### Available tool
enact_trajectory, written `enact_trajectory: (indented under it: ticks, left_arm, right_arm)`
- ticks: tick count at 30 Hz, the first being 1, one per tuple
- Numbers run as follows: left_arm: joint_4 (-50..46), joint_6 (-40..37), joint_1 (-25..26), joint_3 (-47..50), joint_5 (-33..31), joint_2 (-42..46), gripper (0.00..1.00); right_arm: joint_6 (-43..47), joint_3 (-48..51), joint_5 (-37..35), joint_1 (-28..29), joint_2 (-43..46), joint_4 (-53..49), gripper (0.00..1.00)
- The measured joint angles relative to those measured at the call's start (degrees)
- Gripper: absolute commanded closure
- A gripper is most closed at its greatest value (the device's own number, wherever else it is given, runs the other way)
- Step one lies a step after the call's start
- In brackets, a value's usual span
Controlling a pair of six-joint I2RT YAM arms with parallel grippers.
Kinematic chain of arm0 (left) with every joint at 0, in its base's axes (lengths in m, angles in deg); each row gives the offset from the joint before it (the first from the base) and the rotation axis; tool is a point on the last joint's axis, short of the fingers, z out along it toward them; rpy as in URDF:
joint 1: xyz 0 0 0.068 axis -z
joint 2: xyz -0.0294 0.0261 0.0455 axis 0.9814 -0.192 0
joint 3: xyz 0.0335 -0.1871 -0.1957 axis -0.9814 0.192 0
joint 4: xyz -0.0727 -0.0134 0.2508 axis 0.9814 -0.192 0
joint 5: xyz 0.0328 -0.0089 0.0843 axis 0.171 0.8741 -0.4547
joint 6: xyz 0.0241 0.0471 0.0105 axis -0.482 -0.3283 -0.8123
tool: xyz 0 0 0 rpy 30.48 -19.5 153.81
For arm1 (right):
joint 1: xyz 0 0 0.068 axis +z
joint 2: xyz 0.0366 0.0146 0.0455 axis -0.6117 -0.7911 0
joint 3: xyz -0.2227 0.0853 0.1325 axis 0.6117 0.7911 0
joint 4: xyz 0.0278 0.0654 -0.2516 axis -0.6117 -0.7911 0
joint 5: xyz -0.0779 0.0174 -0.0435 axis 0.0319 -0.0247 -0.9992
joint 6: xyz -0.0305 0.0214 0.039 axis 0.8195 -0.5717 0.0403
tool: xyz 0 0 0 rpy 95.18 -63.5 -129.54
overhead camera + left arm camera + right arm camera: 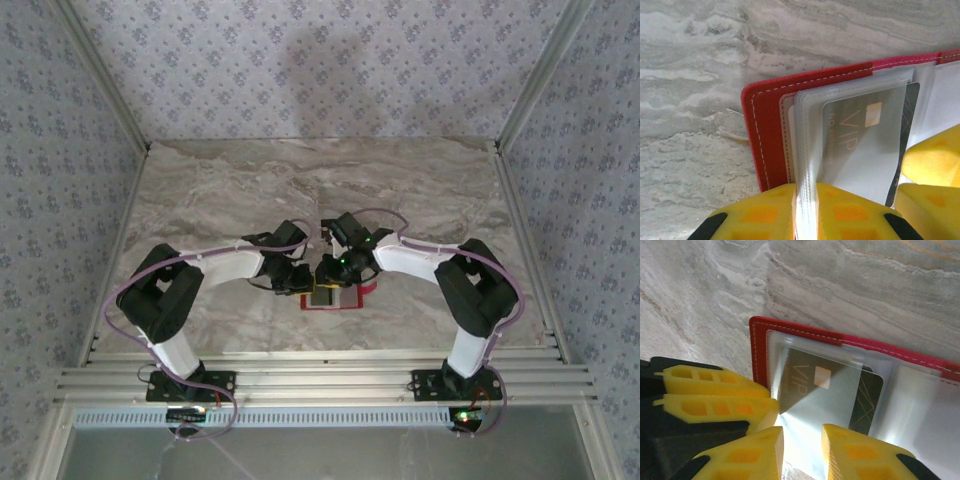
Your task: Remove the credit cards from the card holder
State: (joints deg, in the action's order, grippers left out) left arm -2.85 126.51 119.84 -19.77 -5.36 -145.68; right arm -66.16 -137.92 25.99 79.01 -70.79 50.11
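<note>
Red card holder [765, 140] lies open on marble table [690, 75], left gripper [805, 210] part open around the edge of its clear sleeve [807, 150] while right gripper [802, 440], jaws ajar, straddles the sleeve edge near the pocketed credit card [865, 400], seemingly to draw it out.

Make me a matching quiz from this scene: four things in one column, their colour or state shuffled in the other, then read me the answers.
Things:
1. card holder
2. credit card
3. left fingers
4. table

Colour or state:
A. grey marbled stone
B. red, lying open
C. yellow, part open around a clear sleeve
D. dark, with a gold chip

Pairs: 1-B, 2-D, 3-C, 4-A.
</note>
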Motion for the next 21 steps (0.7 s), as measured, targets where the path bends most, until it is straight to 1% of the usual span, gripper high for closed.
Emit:
enact_trajectory:
  ticks: [21]
  left_arm:
    - [-0.15,-0.22,0.0,-0.13,-0.02,0.0,0.83]
  right_arm:
    - [1.6,0.02,-6.73,0.11,0.02,-5.31,0.73]
